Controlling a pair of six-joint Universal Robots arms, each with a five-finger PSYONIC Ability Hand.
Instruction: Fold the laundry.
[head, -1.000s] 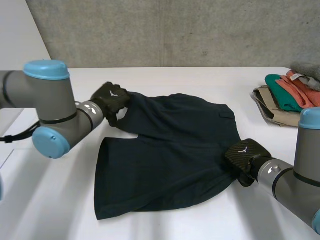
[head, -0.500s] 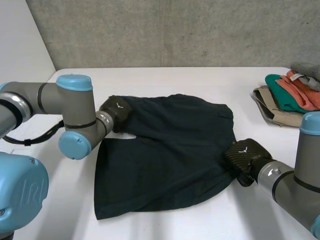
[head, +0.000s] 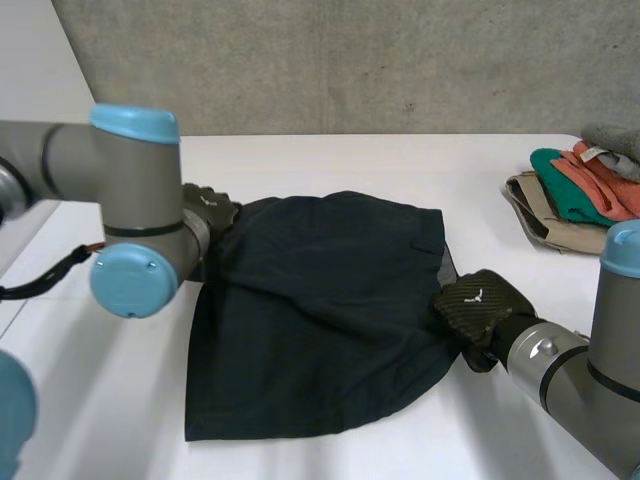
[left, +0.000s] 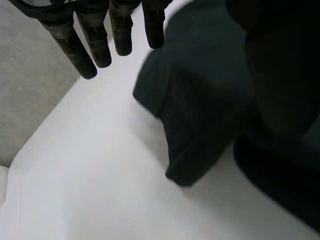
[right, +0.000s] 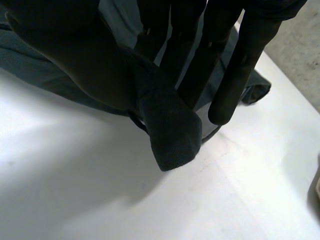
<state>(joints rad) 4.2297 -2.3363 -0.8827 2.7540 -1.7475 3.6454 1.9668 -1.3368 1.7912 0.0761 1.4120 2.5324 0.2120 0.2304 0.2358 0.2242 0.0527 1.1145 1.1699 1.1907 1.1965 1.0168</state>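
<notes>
Presently I find the dark garment (head: 320, 300) spread mostly flat at the centre of the frame on the white table (head: 330, 455). My right hand (head: 478, 308), at lower right, has a corner on the garment's right edge pinched between thumb and near-straight fingers (right: 240, 65), raised just off the table. I judge this grip is meant to carry that edge across in a fold. My left hand (head: 205, 212), at the garment's upper-left corner, shows straight fingers (left: 82, 55) over bare table, clasping nothing, with the cloth beside them. It has probably just let go of that corner. Folded clothes (head: 575, 195) sit stacked at upper right, well apart.
</notes>
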